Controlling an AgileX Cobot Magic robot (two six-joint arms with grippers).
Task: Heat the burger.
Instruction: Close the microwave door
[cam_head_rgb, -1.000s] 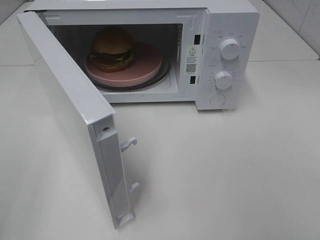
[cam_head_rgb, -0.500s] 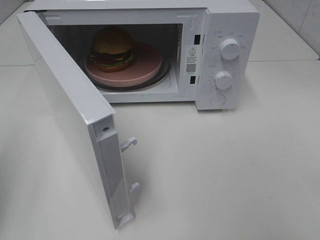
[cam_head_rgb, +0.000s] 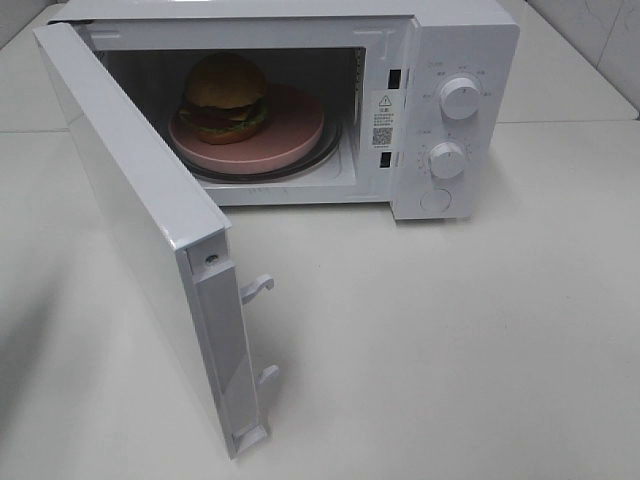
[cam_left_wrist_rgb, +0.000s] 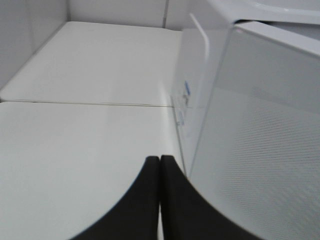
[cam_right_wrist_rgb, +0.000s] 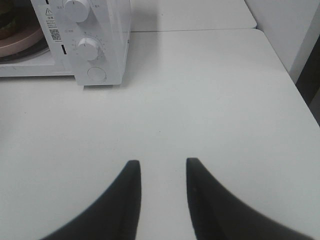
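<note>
**Two grippers empty, burger inside the open microwave**

Both of my grippers hold nothing. My left gripper (cam_left_wrist_rgb: 159, 158) has its black fingers pressed tight together, with no gap between them. It hangs low over the white counter (cam_head_rgb: 450, 350). Close beside it stands the outer face of the microwave's door (cam_head_rgb: 130, 220), which is swung wide open.

My right gripper (cam_right_wrist_rgb: 162, 161) has its jaws partly apart with only bare counter showing between them. Ahead of it and well apart stands the white microwave (cam_head_rgb: 465, 40). The control panel faces this gripper with an upper knob (cam_head_rgb: 460, 97), a lower knob (cam_head_rgb: 447, 159) and a round button (cam_head_rgb: 435, 201) below them.

Farther on, past the panel, the oven cavity is open. The burger (cam_head_rgb: 224, 97) sits upright in there on a round pink plate (cam_head_rgb: 290, 130), toward the plate's door-hinge side rather than at its middle. It is well apart from both grippers, and neither touches it.
</note>
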